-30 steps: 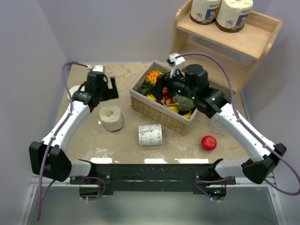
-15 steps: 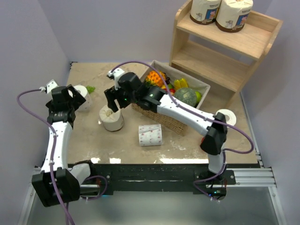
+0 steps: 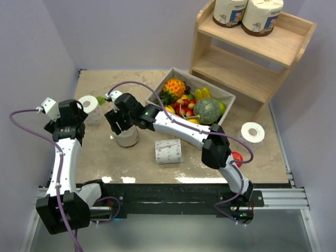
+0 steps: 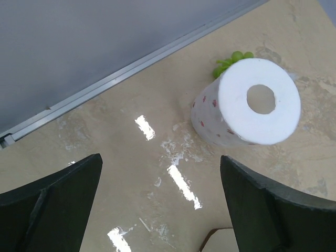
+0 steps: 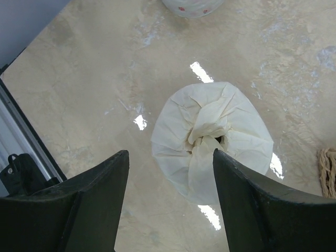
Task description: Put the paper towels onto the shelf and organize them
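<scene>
The wood shelf (image 3: 247,73) stands at the back right with two cream-wrapped rolls (image 3: 247,14) on its top tier. A third cream-wrapped roll (image 3: 127,139) stands upright on the table. My right gripper (image 3: 119,122) hovers open just above it. In the right wrist view the roll's twisted top (image 5: 210,142) lies ahead of the open gripper (image 5: 170,205), nearer its right finger. A bare white roll (image 3: 92,107) stands at the far left. My left gripper (image 3: 77,111) is open beside it, and the roll (image 4: 247,102) lies ahead right of the open gripper (image 4: 160,210). One more bare roll lies at centre (image 3: 168,151) and another stands at right (image 3: 252,132).
A wicker basket (image 3: 178,128) full of fruit sits mid-table in front of the shelf. A red apple (image 3: 237,157) lies by the right arm. Green grapes (image 4: 231,59) lie behind the left bare roll. Walls close in on the left and back.
My right arm has swung from over the basket leftward to above the cream-wrapped roll. My left arm has pulled back left, beside the bare roll.
</scene>
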`<state>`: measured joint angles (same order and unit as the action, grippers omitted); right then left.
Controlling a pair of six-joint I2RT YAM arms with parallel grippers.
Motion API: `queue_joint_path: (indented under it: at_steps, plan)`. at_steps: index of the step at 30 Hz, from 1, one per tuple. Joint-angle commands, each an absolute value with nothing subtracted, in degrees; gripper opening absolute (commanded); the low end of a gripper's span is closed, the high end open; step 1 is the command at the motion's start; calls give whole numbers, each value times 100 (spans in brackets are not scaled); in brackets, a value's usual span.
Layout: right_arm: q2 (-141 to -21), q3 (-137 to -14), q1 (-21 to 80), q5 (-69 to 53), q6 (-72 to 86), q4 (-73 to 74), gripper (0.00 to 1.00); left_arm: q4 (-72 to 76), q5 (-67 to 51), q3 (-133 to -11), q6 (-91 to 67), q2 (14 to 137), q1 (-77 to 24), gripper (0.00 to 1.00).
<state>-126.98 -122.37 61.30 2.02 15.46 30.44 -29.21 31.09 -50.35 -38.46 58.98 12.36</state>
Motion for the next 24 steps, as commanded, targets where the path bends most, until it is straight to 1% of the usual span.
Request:
queue_joint_path:
  at_steps: [1,14,20,23,24]
  plan:
    - [-12761,-12568,6179,211,1617,2944,67,-2953,3621,-5150,-4122,5730,1248,100]
    - [-13491,-12823,6258,624,1371,3164,64,-2927,3551,-5133,-4096,5766,1292,100]
    - [-13597,-12823,6363,1159,1143,3269,64,-2935,3516,-5115,-4113,5810,1318,100]
    - [-13579,-12806,6425,1300,1003,3278,60,-2909,3516,-5098,-4087,5810,1318,100]
    - [-13570,-12797,6434,1327,958,3270,56,-2909,3507,-5098,-4096,5801,1310,100]
